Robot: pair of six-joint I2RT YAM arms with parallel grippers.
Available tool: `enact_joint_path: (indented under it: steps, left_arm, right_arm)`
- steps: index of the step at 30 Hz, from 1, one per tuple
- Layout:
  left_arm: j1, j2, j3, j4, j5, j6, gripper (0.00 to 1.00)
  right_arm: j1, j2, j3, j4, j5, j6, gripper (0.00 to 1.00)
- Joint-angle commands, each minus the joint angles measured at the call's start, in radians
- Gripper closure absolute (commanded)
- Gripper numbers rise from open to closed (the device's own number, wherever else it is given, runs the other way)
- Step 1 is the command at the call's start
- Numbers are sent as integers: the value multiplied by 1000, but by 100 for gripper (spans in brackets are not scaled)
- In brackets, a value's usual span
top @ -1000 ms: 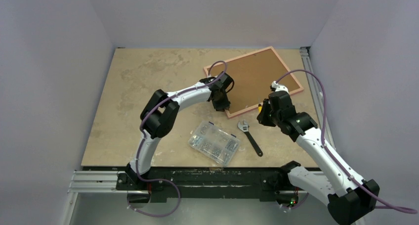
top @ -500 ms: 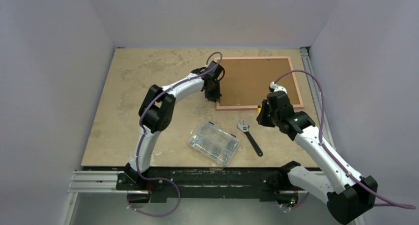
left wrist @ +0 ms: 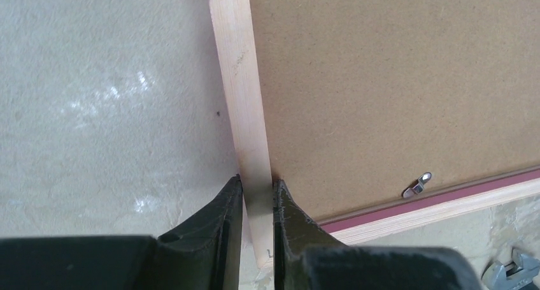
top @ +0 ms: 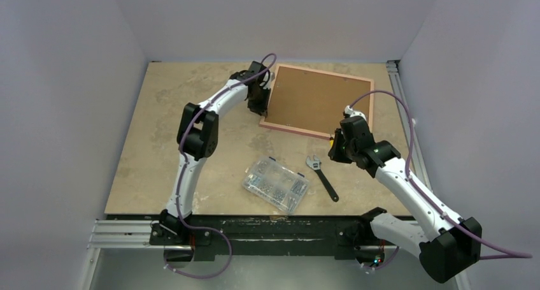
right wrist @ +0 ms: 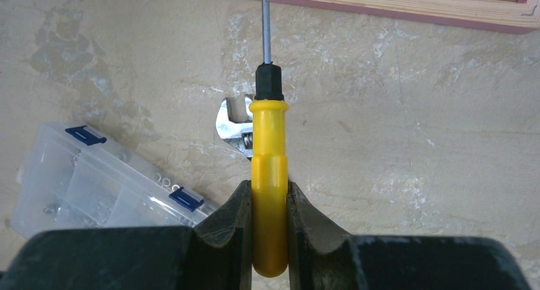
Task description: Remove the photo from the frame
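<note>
We see a mottled beige tabletop (top: 146, 143) boxed by plain pale lavender walls (top: 274, 16), evenly lit, with an aluminium rail (top: 121, 229) along its near edge.

You've got a clear screw box (top: 276, 184) lying at an angle near the front of the mottled beige table (top: 184, 111), its compartments full of small metal parts. Just to its right, not touching, lies an adjustable wrench (top: 321, 176), black handle toward the near edge. In the right wrist view, a yellow-handled screwdriver (right wrist: 268, 169) overlaps the wrench's head
</note>
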Motion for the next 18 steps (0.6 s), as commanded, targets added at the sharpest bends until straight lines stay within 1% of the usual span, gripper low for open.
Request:
enact_joint_path:
  steps: [1, 4, 8, 13, 14, 15, 16, 17, 18]
  left_arm:
    - [-25, 10, 84, 49, 134, 132, 100]
    - [-36, 18, 102, 58, 171, 184, 100]
    - [-80, 12, 103, 65, 121, 305, 100]
    - [-77, 55, 210, 58, 110, 294, 100]
    - [-78, 58, 224, 64, 96, 282, 96]
    - [-76, 57, 234, 70, 74, 250, 86]
    - [-76, 56, 243, 74, 58, 217, 73]
    - [-73, 53, 253, 75, 50, 181, 62]
    - [-68, 46, 265, 66, 47, 142, 56]
  right_arm:
    - [4, -11, -3, 28, -4, 22, 100]
    - [3, 3, 2, 26, -8, 22, 100]
    - [4, 23, 11, 27, -8, 20, 100]
    - [5, 59, 24, 33, -7, 15, 100]
    - [5, 66, 27, 33, -6, 15, 100]
    - [5, 71, 29, 34, -7, 14, 100]
    - [4, 73, 30, 37, -6, 13, 100]
    - [5, 75, 30, 40, -8, 13, 100]
    - [5, 77, 30, 42, -6, 13, 100]
